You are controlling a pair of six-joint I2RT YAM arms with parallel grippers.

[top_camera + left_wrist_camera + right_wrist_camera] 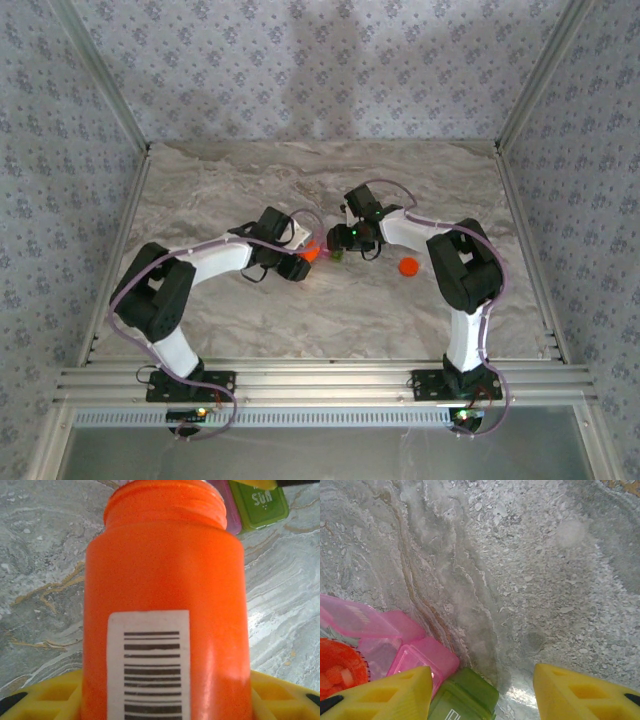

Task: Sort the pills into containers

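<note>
Left fingers [45, 697] clamped on the uncapped orange pill bottle [165, 580]. Right fingers [585, 692] spread, nothing held. Shut green compartment [465, 700] between them, open pink compartment [427, 660] just ahead. Pills [335, 675] lie in the bottle; sorting judged barely begun.

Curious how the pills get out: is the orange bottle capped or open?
Open. The bottle has a bare neck; an orange cap lies apart on the table.

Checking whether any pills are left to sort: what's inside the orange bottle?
In the right wrist view, the open mouth of the orange bottle shows a few pale chunky pieces, apparently pills, near the rim. Its orange wall hides anything deeper, so the count is unclear.
</note>
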